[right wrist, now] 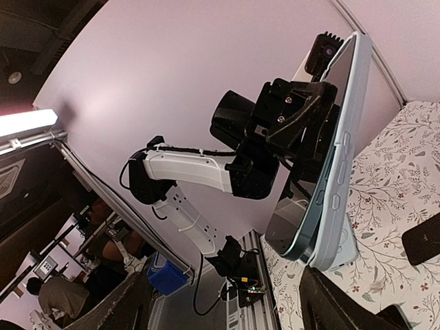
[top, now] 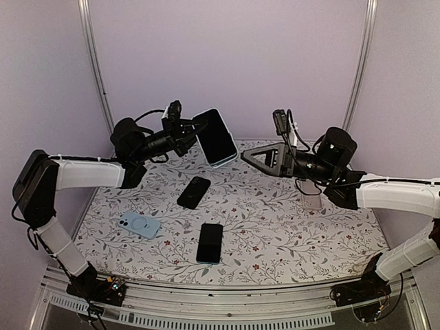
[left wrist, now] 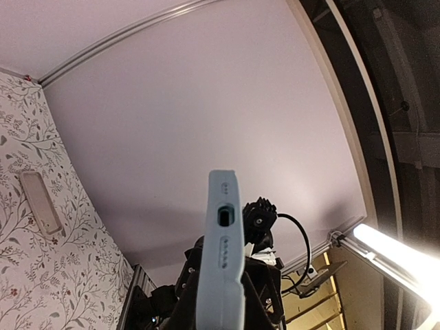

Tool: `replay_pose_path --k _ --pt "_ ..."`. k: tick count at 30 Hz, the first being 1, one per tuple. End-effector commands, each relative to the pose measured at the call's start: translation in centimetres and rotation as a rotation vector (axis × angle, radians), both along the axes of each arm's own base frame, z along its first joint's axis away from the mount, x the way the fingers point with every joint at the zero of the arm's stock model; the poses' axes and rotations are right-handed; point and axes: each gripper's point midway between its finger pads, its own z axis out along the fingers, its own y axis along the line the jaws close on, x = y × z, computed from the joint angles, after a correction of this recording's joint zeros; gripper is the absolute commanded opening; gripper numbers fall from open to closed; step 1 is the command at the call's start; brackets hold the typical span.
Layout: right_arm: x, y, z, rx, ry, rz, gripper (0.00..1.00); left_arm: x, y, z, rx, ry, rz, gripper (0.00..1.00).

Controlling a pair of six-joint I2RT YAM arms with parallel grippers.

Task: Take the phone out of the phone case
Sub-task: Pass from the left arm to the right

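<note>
My left gripper (top: 187, 137) is shut on the phone case (top: 223, 159) and holds it up in the air above the far side of the table. The case is light blue, and the phone (top: 214, 135) with its dark screen sits in it. In the right wrist view the phone (right wrist: 302, 199) stands a little proud of the case (right wrist: 342, 172) at its lower corner. The left wrist view shows the case's bottom edge (left wrist: 225, 247) end on, between my left gripper's fingers. My right gripper (top: 246, 156) is open, just right of the phone and apart from it.
On the floral table (top: 275, 234) lie a black phone (top: 194, 192), a second black phone (top: 210, 243) nearer the front, and a light blue case (top: 139, 225) with a ring on it. A pale case (top: 311, 199) lies under my right arm.
</note>
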Motion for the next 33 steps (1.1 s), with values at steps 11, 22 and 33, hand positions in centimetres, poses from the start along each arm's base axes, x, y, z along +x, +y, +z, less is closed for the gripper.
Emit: replay_pose_path --k 11,22,33 --pt "0.6 1.8 -0.4 0.007 0.058 0.057 0.77 -1.5 0.5 2.6 -0.003 -0.129 -0.018 0.00" --pt "1.9 2.6 -1.9 -0.016 0.128 0.042 0.74 -2.0 -1.7 1.9 0.107 -0.178 -0.056 0.00" --pt "3.4 3.8 -2.0 -0.002 0.204 0.039 0.57 -2.8 -3.6 0.1 0.176 -0.166 -0.129 0.00"
